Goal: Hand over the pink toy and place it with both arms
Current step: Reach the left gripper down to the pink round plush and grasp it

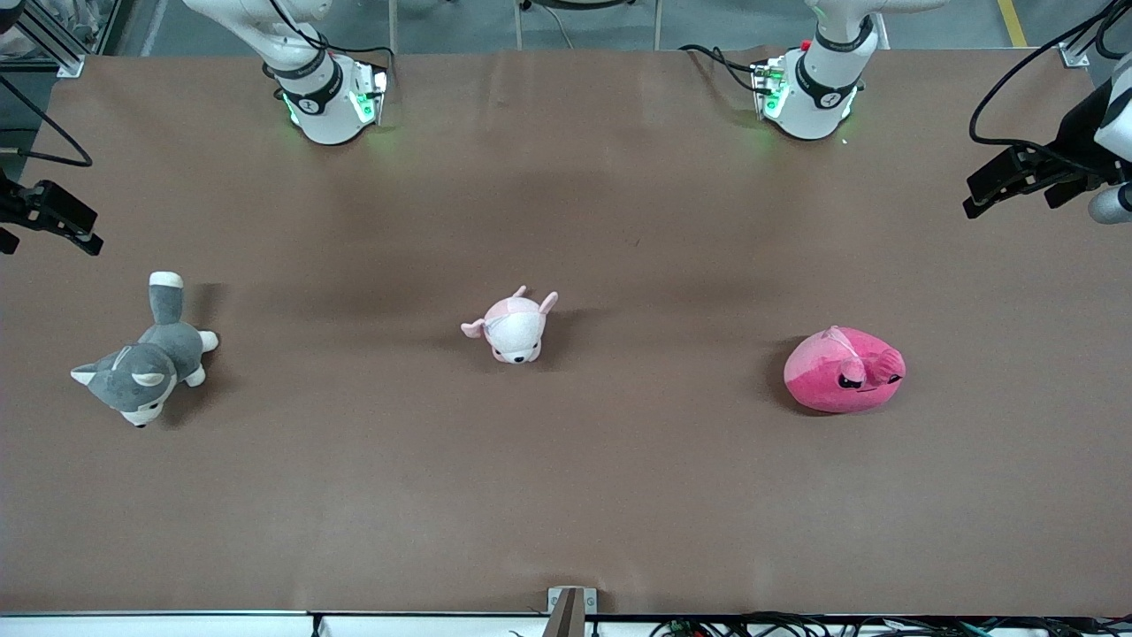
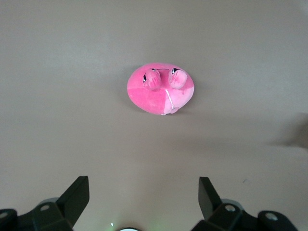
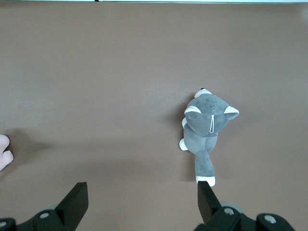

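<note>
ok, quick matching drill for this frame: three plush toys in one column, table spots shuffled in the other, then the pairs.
Things:
1. pink toy
2. puppy plush
3. husky plush

Places:
A. toward the right arm's end of the table
B. mid-table, between the other two
C. toward the left arm's end of the table

Pairs: 1-C, 2-B, 3-A.

Left gripper is open, up over the table short of the pink toy; right gripper is open, up over the table by the husky plush. Neither touches a toy.
</note>
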